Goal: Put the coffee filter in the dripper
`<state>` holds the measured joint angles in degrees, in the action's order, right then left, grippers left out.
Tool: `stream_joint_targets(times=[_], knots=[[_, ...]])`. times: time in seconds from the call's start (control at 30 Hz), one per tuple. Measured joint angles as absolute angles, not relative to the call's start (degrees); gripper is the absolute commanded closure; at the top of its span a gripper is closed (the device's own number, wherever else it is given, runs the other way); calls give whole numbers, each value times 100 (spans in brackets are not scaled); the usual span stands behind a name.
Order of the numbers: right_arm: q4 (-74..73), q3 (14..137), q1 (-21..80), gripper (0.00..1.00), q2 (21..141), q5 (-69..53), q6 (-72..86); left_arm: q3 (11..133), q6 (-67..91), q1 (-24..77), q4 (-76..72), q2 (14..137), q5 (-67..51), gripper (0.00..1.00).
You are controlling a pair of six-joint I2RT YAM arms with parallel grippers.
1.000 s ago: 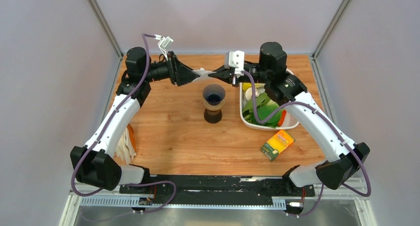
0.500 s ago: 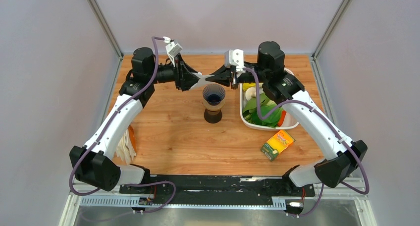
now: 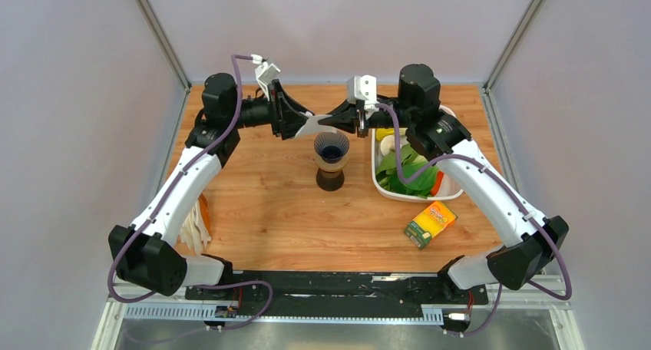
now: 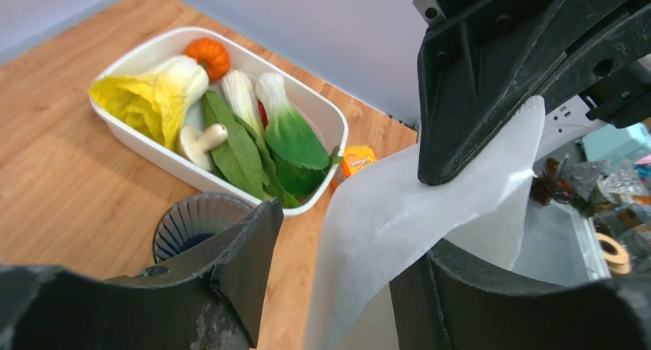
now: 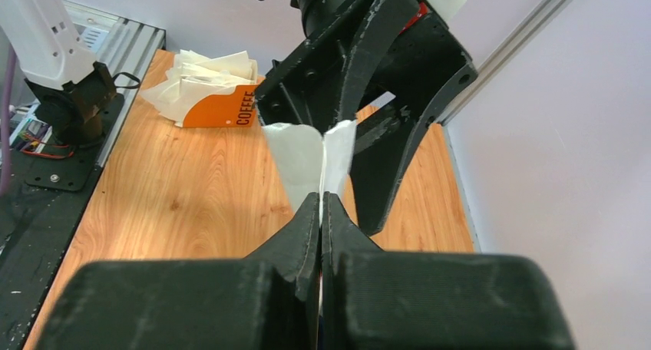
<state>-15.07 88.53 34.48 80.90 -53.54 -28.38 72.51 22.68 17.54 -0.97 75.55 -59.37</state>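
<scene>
Since 1 second ago the left gripper (image 3: pixel 305 125) has shifted right, toward the right gripper (image 3: pixel 333 120); they meet in the upper middle of the top view; the right one's 2 fingers are pressed together, pinching the coffee filter (image 3: pixel 315 120); the left one's fingers stand spread around this paper; the dripper (image 3: pixel 331 160) stands just below in the frame.

Surface: pale wood planks (image 3: pixel 269 212) filled the middle of the top view.
Tub: a white rectangular tub (image 3: pixel 381 183) stood right of centre on the surface.
Tub contents: small orange pumpkin (image 4: pixel 207 56), yellow-green cabbage (image 4: pixel 150 97), mushroom (image 4: pixel 201 141), bok choy (image 4: pixel 288 127).
Box: a yellow-orange carton (image 3: pixel 430 223) lay at lower right, near the tub.
Holder: an orange holder lettered COFFEE (image 5: pixel 230 108) sat at upper left of the right wrist view, with white papers (image 5: pixel 196 77) stacked in it.
</scene>
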Motion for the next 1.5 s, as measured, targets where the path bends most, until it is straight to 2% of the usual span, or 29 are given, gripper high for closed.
stream_joint_targets(times=[0.63,0.83,1.1,1.27,1.3,1.33,1.37,1.4,1.43,1.5], knots=[[-1068,8680,3588,100,8130,-4541,-3242,7048,4047,1452,64,7712,-5800,33],[-904,8536,3653,100,8130,-4324,-3380,6845,4803,1188,-419,7865,-5865,37],[-786,8455,3732,100,8128,-4115,-3483,6657,5500,1081,-1070,7955,-5909,53],[-764,8438,3767,100,8130,-4130,-3481,6602,5758,1079,-1369,7996,-5972,71],[-755,8438,3771,98,8130,-4128,-3479,6602,5782,1079,-1409,8014,-5996,78],[-749,8438,3771,91,8130,-4125,-3474,6602,5813,1081,-1437,8031,-6020,84],[-742,8438,3769,77,8130,-4121,-3461,6602,5846,1081,-1452,8049,-6055,95],[-740,8438,3769,60,8130,-4119,-3446,6602,5863,1079,-1457,8058,-6086,97],[-740,8438,3767,48,8134,-4115,-3393,6602,5887,1081,-1461,8060,-6119,99],[-784,8493,3723,39,8158,-4125,-3339,6602,5909,1079,-1476,8060,-6195,100]])
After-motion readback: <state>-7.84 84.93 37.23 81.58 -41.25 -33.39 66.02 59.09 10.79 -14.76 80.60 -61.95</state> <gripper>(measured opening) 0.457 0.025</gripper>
